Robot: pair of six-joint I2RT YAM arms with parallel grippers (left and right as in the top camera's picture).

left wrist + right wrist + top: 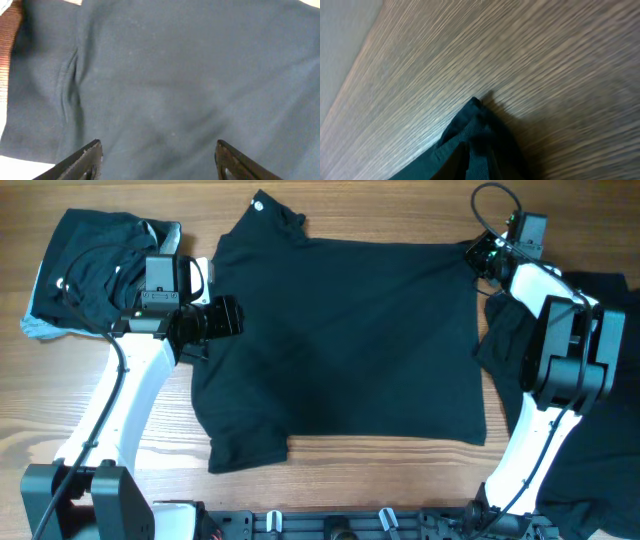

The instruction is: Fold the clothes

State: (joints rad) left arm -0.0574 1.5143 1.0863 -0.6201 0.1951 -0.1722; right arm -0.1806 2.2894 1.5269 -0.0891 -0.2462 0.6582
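A black T-shirt (pixel 345 340) lies spread flat across the middle of the table. My left gripper (pixel 222 318) hovers open over the shirt's left side; the left wrist view shows both fingers (pixel 157 160) apart above dark cloth (pixel 190 85). My right gripper (pixel 482 255) is at the shirt's far right corner, shut on a pinched fold of the cloth (pixel 475 145), whose tip rests on the wood. A pile of black garments (pixel 95 265) with a light grey-blue piece (pixel 40 328) sits at the far left.
More black cloth (pixel 600 410) lies at the right edge under the right arm. The wooden tabletop (pixel 350 490) shows in front of the shirt. A dark rail (pixel 330 525) runs along the near edge.
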